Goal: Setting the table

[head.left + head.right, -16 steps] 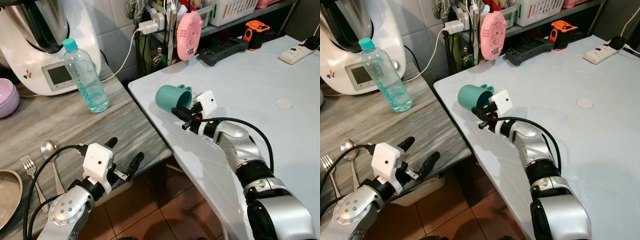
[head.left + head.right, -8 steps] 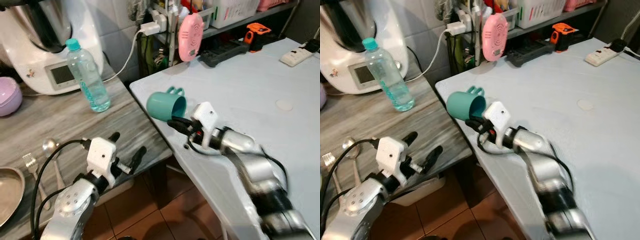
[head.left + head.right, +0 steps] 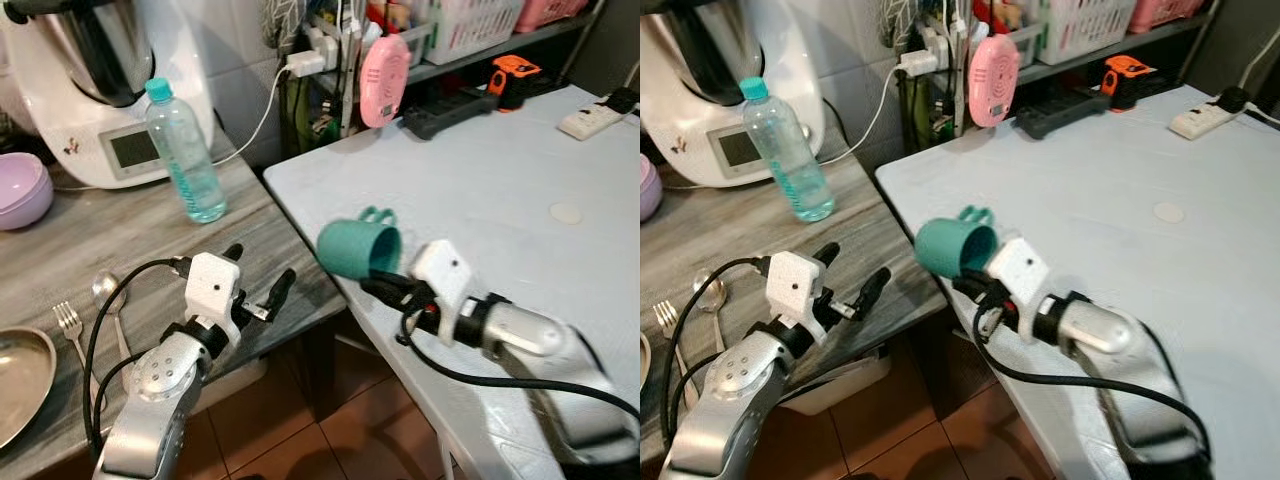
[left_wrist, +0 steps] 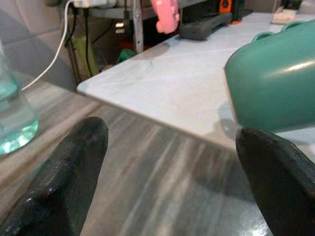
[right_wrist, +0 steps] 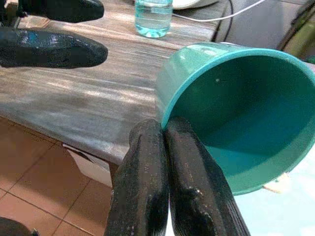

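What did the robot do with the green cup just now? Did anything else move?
The right gripper stayed shut on the rim of the green cup and pulled it back along the white table toward the near edge. The left gripper stayed open over the grey counter. The water bottle, spoon and fork lie as before.

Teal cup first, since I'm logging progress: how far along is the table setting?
Early. In hand: the right hand pinches the rim of the teal cup, tipped on its side above the white table's edge. Left: fork, spoon and metal plate lie on the wooden counter; the left hand is open.
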Controlling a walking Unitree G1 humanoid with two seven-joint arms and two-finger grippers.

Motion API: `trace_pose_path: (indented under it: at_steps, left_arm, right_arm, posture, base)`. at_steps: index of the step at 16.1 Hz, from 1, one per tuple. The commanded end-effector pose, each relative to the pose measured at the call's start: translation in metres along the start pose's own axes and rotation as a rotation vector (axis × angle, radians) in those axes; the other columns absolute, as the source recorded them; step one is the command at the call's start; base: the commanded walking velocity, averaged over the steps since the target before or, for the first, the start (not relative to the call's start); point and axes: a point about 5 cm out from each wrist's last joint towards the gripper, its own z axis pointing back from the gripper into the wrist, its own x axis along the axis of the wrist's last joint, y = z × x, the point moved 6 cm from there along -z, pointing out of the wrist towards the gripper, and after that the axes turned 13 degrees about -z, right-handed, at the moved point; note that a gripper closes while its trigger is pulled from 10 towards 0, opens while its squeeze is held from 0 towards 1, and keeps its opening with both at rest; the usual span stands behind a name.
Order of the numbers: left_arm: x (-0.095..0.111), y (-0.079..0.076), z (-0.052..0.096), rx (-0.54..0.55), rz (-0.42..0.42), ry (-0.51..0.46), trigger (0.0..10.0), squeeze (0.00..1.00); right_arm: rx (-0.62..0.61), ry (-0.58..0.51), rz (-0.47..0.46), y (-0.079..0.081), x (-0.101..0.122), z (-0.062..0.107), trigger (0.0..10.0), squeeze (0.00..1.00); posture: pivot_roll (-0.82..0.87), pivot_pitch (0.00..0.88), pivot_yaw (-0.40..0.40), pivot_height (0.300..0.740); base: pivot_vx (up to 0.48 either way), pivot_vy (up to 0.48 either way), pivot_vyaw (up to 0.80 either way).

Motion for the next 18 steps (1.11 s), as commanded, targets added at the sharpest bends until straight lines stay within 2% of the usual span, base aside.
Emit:
trace_pose_path:
  at_steps: [1,4,7,10,13,18]
  left_arm:
    - [0.001,0.002,-0.001,0.001,-0.011,-0.005,10.0,0.00]
    - [0.001,0.003,-0.004,0.013,-0.016,-0.006,10.0,0.00]
    - [-0.002,0.000,-0.006,0.009,-0.009,-0.007,10.0,0.00]
    - [0.001,-0.001,-0.011,0.009,-0.018,-0.017,10.0,0.00]
    - [0.000,0.003,-0.013,0.030,-0.017,-0.015,10.0,0.00]
    - [-0.003,0.018,-0.014,0.138,-0.043,0.005,10.0,0.00]
  right_arm:
    - [0.005,-0.018,0.006,0.006,0.009,0.007,0.0,0.00]
    - [0.003,0.009,-0.034,0.015,0.005,0.020,0.0,0.00]
    - [0.010,0.085,-0.060,0.022,-0.005,0.034,0.0,0.00]
    - [-0.010,0.092,-0.063,0.019,-0.006,0.036,0.0,0.00]
    - [-0.154,0.053,-0.057,-0.005,-0.001,0.030,0.0,0.00]
    - [-0.394,-0.109,-0.066,-0.040,0.019,0.022,0.0,0.00]
  posture:
    - [-0.05,0.022,0.051,0.740]
    - [-0.06,0.016,0.054,0.740]
    - [-0.08,0.010,0.056,0.740]
    - [-0.08,0.005,0.058,0.740]
    - [-0.09,0.000,0.058,0.740]
    - [-0.08,0.000,0.051,0.740]
  base:
    - [0.000,0.000,0.00]
    - [0.000,0.000,0.00]
    - [0.000,0.000,0.00]
    - [0.000,0.000,0.00]
    - [0.000,0.000,0.00]
    - [0.000,0.000,0.00]
